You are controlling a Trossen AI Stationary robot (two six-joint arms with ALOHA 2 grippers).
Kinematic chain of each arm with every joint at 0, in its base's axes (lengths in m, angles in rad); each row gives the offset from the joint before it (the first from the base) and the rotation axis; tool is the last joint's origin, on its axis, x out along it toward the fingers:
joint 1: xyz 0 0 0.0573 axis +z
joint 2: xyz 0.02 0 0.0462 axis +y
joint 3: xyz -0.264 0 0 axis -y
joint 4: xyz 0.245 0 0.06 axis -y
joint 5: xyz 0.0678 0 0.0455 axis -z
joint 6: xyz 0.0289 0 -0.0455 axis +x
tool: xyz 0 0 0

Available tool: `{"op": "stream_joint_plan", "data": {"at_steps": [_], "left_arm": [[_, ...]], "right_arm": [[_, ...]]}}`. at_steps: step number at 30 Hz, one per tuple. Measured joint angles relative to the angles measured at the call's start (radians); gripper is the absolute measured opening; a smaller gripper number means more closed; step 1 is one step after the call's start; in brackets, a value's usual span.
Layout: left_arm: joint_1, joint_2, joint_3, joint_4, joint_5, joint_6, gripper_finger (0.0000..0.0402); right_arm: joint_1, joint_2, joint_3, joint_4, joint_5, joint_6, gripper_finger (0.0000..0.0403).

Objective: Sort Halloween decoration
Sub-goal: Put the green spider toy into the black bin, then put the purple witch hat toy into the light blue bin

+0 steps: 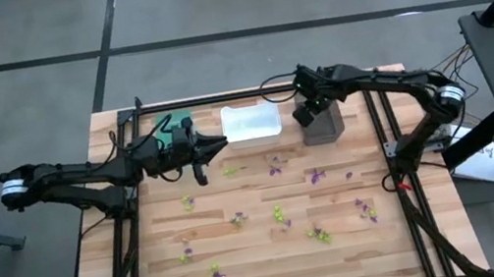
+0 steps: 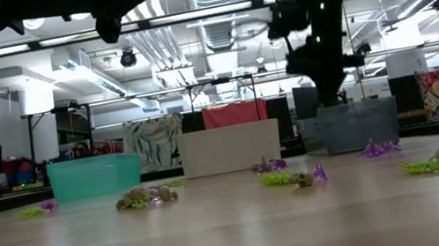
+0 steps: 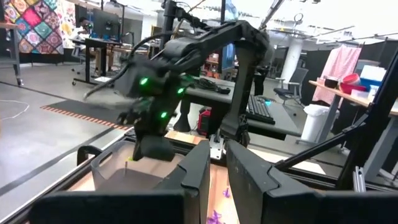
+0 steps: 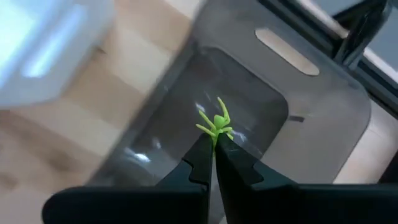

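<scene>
Right arm stretched in from right side, elbow bent, wrist tipped down at back of table. Right gripper (image 4: 213, 144) pinched tight, fingertips (image 4: 202, 149) together. Shows in low view hanging from above, right of centre (image 2: 314, 58).

Left arm reaching in level from left edge, forearm nearly straight, held high off tabletop. Left gripper (image 1: 213, 145) pointing toward right arm, fingers (image 3: 198, 171) nearly closed, only thin slit between them.

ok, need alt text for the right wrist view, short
The right gripper, fingers shut, pinches a lime-green spider trinket directly above the open grey bin. The bin stands on the wooden table, with a white bin blurred off to one side.
</scene>
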Motion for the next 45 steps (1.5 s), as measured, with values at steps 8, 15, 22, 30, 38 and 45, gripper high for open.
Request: {"op": "stream_joint_plan", "data": {"at_steps": [8, 15, 22, 30, 38, 45], "left_arm": [[-0.002, 0.001, 0.000, -0.001, 0.000, -0.002, 0.0038], [-0.002, 0.001, 0.000, -0.002, 0.000, -0.002, 0.0038], [-0.002, 0.001, 0.000, -0.016, 0.005, -0.017, 0.0038], [-0.056, 0.001, 0.000, -0.073, 0.011, -0.024, 0.0038], [-0.135, 0.001, 0.000, -0.143, 0.011, -0.083, 0.0038], [-0.170, 0.001, 0.000, -0.315, -0.039, -0.197, 0.0038]], "right_arm": [[-0.022, 0.136, 0.000, 0.018, 0.000, -0.031, 0.0012], [-0.022, 0.157, 0.000, 0.039, 0.000, -0.038, 0.0059], [-0.022, 0.100, 0.000, 0.034, 0.000, -0.048, 0.0118], [0.063, -0.076, 0.000, 0.036, 0.001, -0.024, 0.0135], [0.262, -0.278, -0.069, 0.149, 0.001, -0.016, 0.0119], [0.460, -0.402, -0.166, 0.268, 0.002, -0.004, 0.0105]]}}
